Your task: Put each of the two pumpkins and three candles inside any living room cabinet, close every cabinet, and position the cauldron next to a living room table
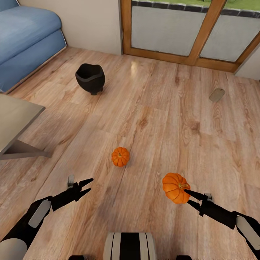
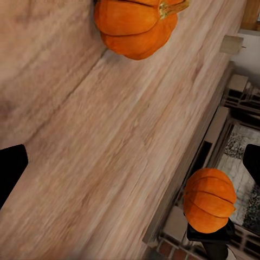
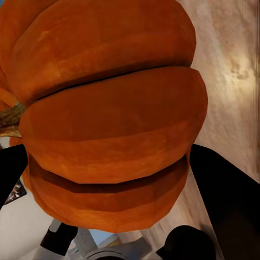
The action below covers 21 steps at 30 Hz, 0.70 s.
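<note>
Wide wooden floor (image 1: 162, 119) across the whole scene, planks running near to far. Blue sofa (image 1: 25, 39) at far left, against the pale wall. Wood-framed glass doors (image 1: 187, 32) along the far side. Corner of the grey desk (image 1: 14, 119) at left, slab top and one angled leg showing, bare on the part in view.

Black cauldron (image 1: 90, 77) upright on the floor, far left of centre, between sofa and desk corner but well apart from the desk. Small feet on the planks, flared rim open upward.

Larger pumpkin (image 1: 176, 187) with yellowish stem at near right, pinched by the right tool (image 1: 188, 196); black fingers closed against its ribbed sides, seen pressing both flanks in the right wrist view (image 3: 108, 124). Seems lifted off the floor, though hard to tell for certain. Also seen from the left wrist view (image 2: 210, 200), with the right tool's fingers under it.

Smaller pumpkin (image 1: 120, 156) resting on the floor near centre, free of both tools, between them and slightly farther off. Seen again in the left wrist view (image 2: 138, 24).

Left tool (image 1: 86, 186) at near left, fingers parted, nothing between them, above the bare planks.

One beige candle (image 1: 217, 95) on its side on the floor at far right, well apart from everything else; a small tan shape in the left wrist view (image 2: 232, 44).
</note>
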{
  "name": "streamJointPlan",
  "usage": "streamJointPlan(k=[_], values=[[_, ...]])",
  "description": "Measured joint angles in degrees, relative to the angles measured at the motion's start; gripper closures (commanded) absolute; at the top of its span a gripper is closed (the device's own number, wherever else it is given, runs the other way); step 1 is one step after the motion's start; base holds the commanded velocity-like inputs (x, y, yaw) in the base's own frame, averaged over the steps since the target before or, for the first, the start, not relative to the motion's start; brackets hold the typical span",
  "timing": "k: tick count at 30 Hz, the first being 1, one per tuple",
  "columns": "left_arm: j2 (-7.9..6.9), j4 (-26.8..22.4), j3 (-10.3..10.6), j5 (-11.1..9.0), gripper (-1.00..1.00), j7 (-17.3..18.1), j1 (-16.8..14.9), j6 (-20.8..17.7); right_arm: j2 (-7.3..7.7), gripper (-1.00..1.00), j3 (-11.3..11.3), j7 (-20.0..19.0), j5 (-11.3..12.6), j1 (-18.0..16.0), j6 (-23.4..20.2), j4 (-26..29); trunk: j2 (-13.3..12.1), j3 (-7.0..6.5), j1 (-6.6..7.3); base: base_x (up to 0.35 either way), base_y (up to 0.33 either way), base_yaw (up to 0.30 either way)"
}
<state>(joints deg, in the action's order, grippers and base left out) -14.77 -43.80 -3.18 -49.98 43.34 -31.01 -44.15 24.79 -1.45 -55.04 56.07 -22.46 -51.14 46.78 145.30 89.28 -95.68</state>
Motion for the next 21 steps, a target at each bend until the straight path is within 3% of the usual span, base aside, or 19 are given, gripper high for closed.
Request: streamJointPlan(k=[9, 21], values=[[0.0, 0.01, 0.02, 0.0, -1.0, 0.0, 0.0, 0.12, 0.0, 1.0, 0.01, -0.01, -0.01, -0.01, -0.02, -0.03, 0.02, 0.23, -0.02, 0.021, 0.0, 0.0], [0.0, 0.02, 0.08, 0.02, -1.0, 0.0, 0.0, 0.43, 0.0, 1.0, 0.0, 0.0, -0.06, -0.01, 0.03, 0.0, 0.02, 0.23, 0.01, 0.29, 0.0, 0.0]])
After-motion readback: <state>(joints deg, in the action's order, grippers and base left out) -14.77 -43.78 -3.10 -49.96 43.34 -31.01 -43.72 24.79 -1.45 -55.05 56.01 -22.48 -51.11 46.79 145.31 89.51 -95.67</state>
